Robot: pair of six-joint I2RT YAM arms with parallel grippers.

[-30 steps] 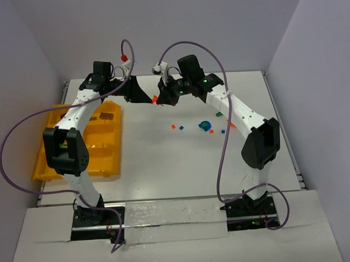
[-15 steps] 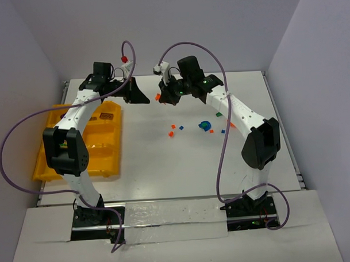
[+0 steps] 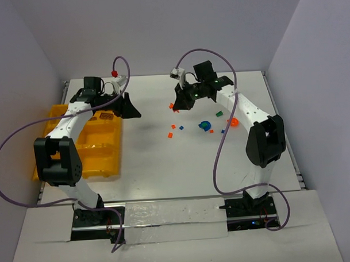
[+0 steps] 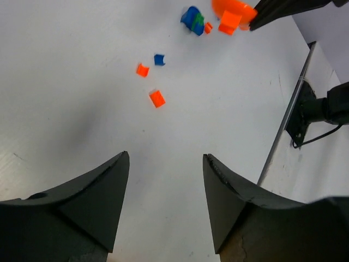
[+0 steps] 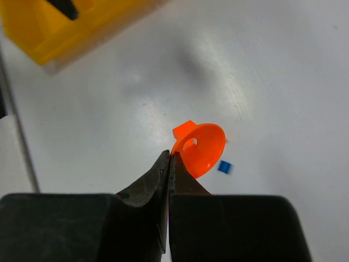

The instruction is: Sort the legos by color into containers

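The yellow-orange tray [image 3: 104,159] is lying behind and to the left of the left gripper [image 3: 130,108]. The overhead view is showing its compartments, though what is sitting in them is too small to tell. The left wrist view is not taking in the tray at all, and the right wrist view is catching only a corner of it [image 5: 54,27], far ahead of the right gripper [image 5: 169,158].

The left gripper is hovering with its fingers [image 4: 92,202] standing apart and nothing between them; its own wrist view is making this plain where the overhead view is not. Ahead of its tips, a nearer orange brick [image 4: 157,98], a farther orange brick [image 4: 142,69] and a blue brick [image 4: 159,59] are lying loose on the white table [image 4: 65,82]. A blue-and-green cluster [image 4: 193,20] is lying farther ahead.

The right gripper is pressing its fingers together on the rim of an orange round piece [image 5: 199,148]. Up close, this piece is looking like a shallow dish with a hole through it and a small square stub at its far edge. Overhead it is showing only as an orange speck at the fingertips.

To the right of the right gripper, more legos are lying scattered, among them a green bit [image 3: 218,113] and a round orange bit [image 3: 233,122].
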